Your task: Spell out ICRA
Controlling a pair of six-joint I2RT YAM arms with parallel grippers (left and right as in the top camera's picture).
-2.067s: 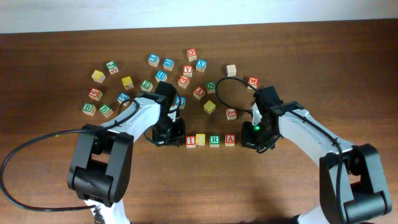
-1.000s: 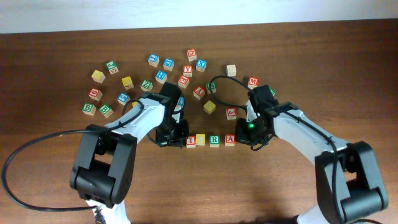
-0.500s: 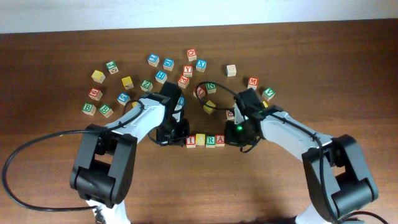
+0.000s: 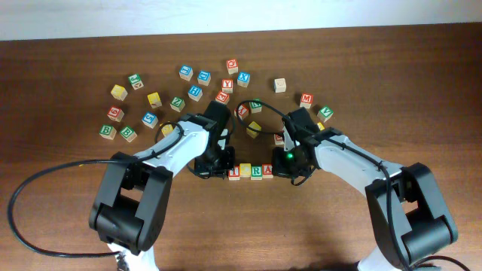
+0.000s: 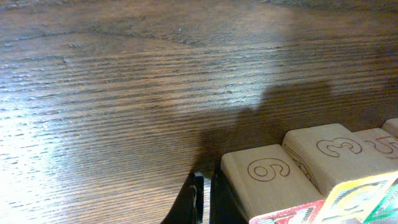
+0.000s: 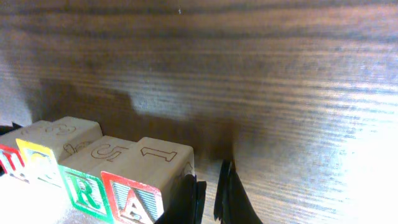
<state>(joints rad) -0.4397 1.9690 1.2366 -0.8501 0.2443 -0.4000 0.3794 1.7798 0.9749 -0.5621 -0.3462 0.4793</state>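
Both grippers are closed and empty: your left gripper [image 5: 202, 194] sits just beside the red-printed wooden "I" cube [image 4: 234, 172], your right gripper [image 6: 208, 186] just beside the red-faced "A" cube [image 6: 134, 202]. With the yellow-faced "C" cube [image 4: 245, 172] and green-faced "R" cube [image 6: 87, 190] between them, the row reads ICRA, so you likely only need to withdraw.

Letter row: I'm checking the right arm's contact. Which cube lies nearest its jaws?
The red A cube, at the row's end beside the right jaws; green R, yellow C and I lie beyond it.

Dark brown wood-grain table [image 4: 60, 226]; pale wall [image 4: 226, 15] strip along far edge; soft glare patches on tabletop.
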